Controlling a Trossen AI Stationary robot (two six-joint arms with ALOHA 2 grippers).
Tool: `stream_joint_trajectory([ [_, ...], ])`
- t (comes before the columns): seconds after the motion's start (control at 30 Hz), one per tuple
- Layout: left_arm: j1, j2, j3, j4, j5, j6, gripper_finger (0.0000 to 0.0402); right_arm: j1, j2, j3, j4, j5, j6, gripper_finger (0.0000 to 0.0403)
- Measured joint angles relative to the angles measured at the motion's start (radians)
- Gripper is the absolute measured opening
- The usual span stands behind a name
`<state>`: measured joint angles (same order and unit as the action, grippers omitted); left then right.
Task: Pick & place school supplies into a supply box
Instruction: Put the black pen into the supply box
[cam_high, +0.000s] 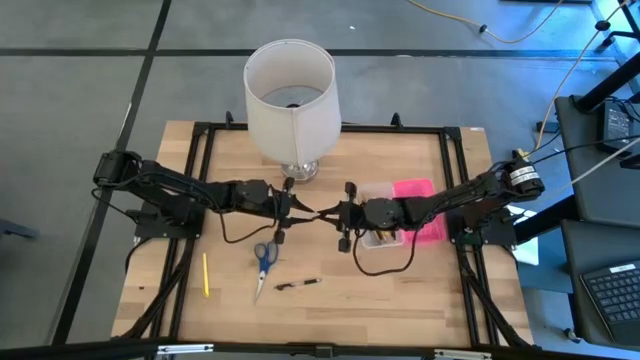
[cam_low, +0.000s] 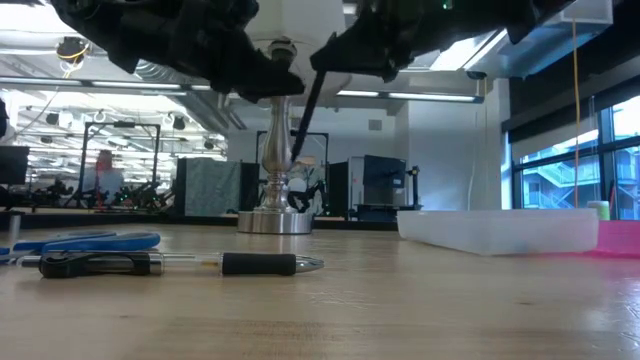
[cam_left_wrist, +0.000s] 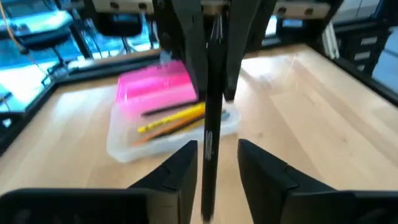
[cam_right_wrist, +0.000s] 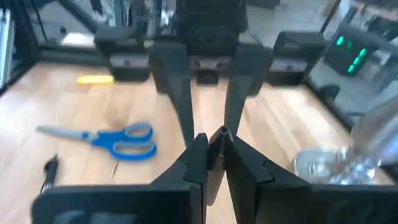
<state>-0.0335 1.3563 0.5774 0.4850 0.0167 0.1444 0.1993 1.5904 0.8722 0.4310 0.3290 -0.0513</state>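
high view, mid-task over the wooden table (cam_high: 420, 290): the box (cam_high: 385, 240) stands open on the right arm's side of the lamp (cam_high: 291, 95), its pink lid (cam_high: 420, 205) lying against its far side; left wrist view shows yellow and orange pencils (cam_left_wrist: 174, 119) and a dark pen already inside the clear tray, so part of the job looks done; left out on the wood, on the near side of the lamp, are the scissors (cam_high: 264, 260), a black pen (cam_high: 298, 284) just beside them, and one yellow pencil (cam_high: 206, 274) farther toward the left arm; both arms meet in front of the lamp base, between the scissors and the box, with a second dark pen (cam_left_wrist: 210, 124) raised between them in what reads as a hand-over; right gripper (cam_right_wrist: 211, 149), just beside the box, has its fingers pinched closed on the pen's end; left gripper (cam_left_wrist: 214, 163) shows its fingers parted, standing either side of the shaft with a gap visible, so it seems to have let go; the held pen hangs clear of the table, near the box but not yet over it; judged from this, the carried pen and three loose items remain to be placed.
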Motion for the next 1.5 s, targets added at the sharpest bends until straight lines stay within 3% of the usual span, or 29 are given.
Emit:
stream_joint_trajectory([
  [0.27,0.004,0.0,0.0,-0.186,0.001,-0.001,0.0122,-0.003,-0.138,-0.001,-0.291,0.0,0.203,0.0043],
  [0.53,0.004,0.0,0.0,-0.285,-0.002,-0.071,0.012,-0.034,-0.353,0.0,-0.711,-0.01,0.591,0.0043],
  [0.77,0.004,0.0,0.0,-0.28,0.009,-0.106,0.0117,-0.079,-0.383,-0.002,-1.042,-0.029,0.912,0.0043],
  [1.1,0.003,0.0,0.0,-0.312,0.01,-0.158,0.0115,-0.16,-0.31,-0.062,-1.039,-0.196,0.945,0.0044],
  [1.5,-0.005,0.001,0.0,-0.356,0.011,-0.288,0.0107,-0.24,-0.188,-0.061,-1.026,-0.227,0.902,0.0059],
])
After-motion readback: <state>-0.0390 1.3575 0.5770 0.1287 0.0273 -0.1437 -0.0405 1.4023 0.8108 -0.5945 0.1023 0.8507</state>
